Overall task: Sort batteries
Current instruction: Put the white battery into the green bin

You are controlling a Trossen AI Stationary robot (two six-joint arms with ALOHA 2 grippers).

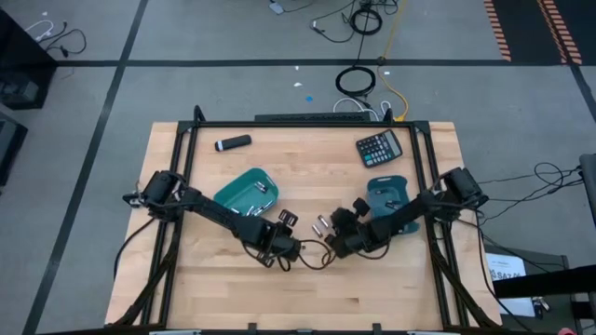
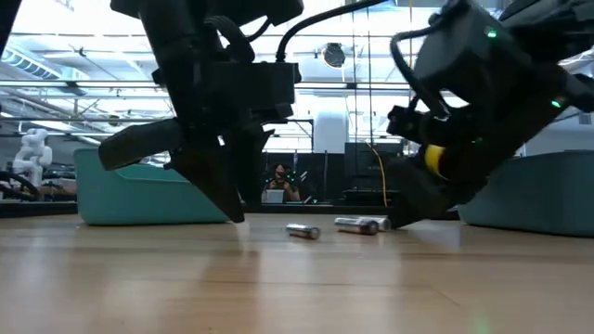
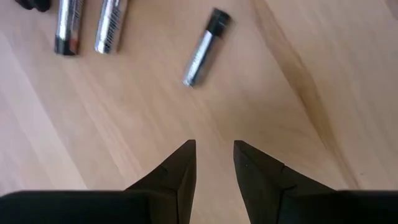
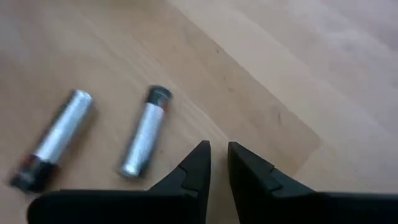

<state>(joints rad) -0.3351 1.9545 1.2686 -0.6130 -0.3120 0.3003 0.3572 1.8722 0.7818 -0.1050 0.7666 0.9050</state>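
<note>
Three silvery batteries with dark ends lie on their sides on the wooden table ahead of my left gripper (image 3: 215,144): one apart (image 3: 205,46) and two side by side (image 3: 111,26). The right wrist view shows two of them (image 4: 144,138) (image 4: 57,138) just beside my right gripper (image 4: 218,144). In the low view, batteries (image 2: 303,231) (image 2: 357,224) lie between both grippers. My left gripper (image 1: 279,247) and right gripper (image 1: 337,244) face each other low over the table's middle. Each is open by a narrow gap with nothing between the fingers.
A teal tray (image 1: 244,192) sits behind the left gripper and another teal tray (image 1: 386,192) beside the right arm. A calculator (image 1: 380,147) and a black marker-like cylinder (image 1: 233,142) lie near the far edge. Bare wood stretches toward the near edge.
</note>
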